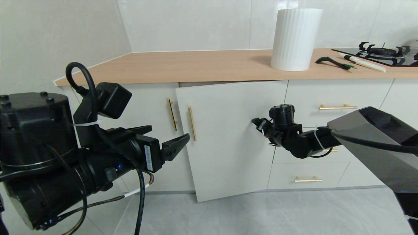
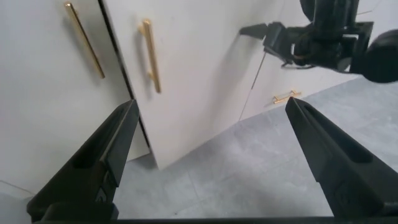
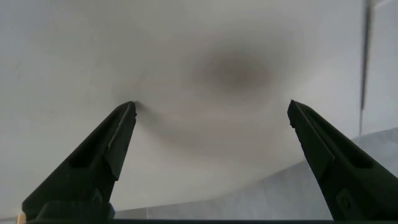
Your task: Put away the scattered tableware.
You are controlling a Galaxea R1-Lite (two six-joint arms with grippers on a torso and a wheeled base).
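On the wooden counter (image 1: 196, 65), at the right, lie a black curved utensil (image 1: 332, 62) and a long white utensil (image 1: 363, 63), beside a tall white ribbed container (image 1: 295, 39). Below the counter, a white cabinet door (image 1: 228, 140) with a gold handle (image 1: 191, 123) stands ajar. My right gripper (image 1: 259, 125) is open with its fingertips at the door's face (image 3: 211, 56), nothing between them (image 3: 211, 106). My left gripper (image 1: 166, 135) hangs open and empty at the lower left, short of the door's handle (image 2: 148, 56), and faces the right gripper (image 2: 280, 37).
A gas hob (image 1: 382, 52) sits at the counter's far right. A second cabinet door with a gold handle (image 1: 172, 114) is left of the ajar one; drawers with gold pulls (image 1: 338, 106) are on the right. Grey tiled floor (image 1: 261, 212) lies open below.
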